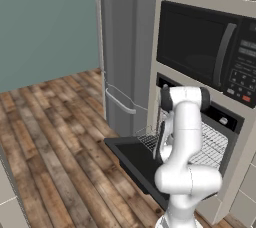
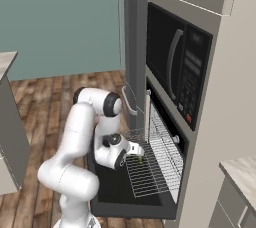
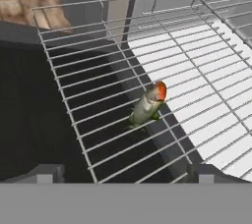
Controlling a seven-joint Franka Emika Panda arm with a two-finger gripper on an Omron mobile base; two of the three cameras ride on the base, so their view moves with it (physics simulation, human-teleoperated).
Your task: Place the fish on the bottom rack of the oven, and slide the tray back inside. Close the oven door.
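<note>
The gripper (image 2: 139,151) hangs with its jaws spread wide and empty, just above the fish (image 3: 149,105). The fish lies free on the bottom rack (image 3: 98,95), which is pulled out over the lowered oven door (image 2: 112,184) of the black oven (image 1: 227,122). Pushed in sharply, the rack could roll the small fish through its bars.
</note>
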